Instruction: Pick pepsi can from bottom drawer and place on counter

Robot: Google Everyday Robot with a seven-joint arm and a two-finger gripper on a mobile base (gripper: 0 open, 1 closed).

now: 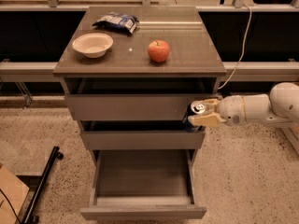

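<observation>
gripper [203, 112]: clenched around the pepsi can [198, 108], extended in from the right | pepsi can: held upright (silver top up) off any surface, at the cabinet's right front edge, below the counter [191, 57] | bottom drawer [142, 213]: pulled out | counter: occupied by apple [158, 51], bowl [92, 44], snack bag [116, 22]

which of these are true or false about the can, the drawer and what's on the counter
1. The gripper grips the pepsi can. True.
2. The pepsi can stands on the counter. False: it is held in the air by the cabinet's right front, below the counter.
3. The bottom drawer is pulled open. True.
4. The apple lies in the bottom drawer. False: it sits on the counter.
5. A white bowl sits on the counter. True.
</observation>
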